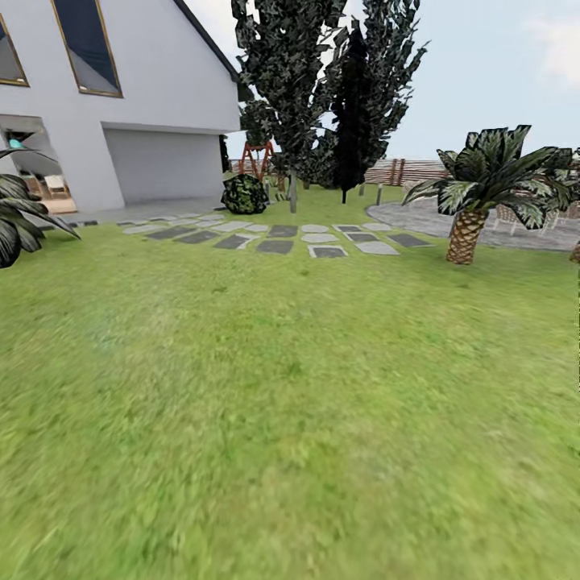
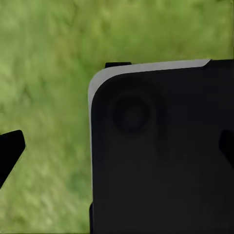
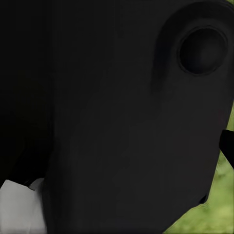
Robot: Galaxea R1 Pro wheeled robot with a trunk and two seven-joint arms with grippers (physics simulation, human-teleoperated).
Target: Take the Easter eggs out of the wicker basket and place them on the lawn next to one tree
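Head view: the lawn is seen stretching ahead to grey stepping stones, with a white house at the left. Tall dark-leaved trees stand behind the stones; a short palm stands at the right by a paved patio.

Left wrist view: a black fingertip of the left gripper is seen at each side edge, well apart, so the jaws are recorded as spread. Between them lies a dark robot panel, with grass beyond.

Right wrist view: a dark robot body lies just ahead of the right gripper; one fingertip is seen, so its state cannot be told.
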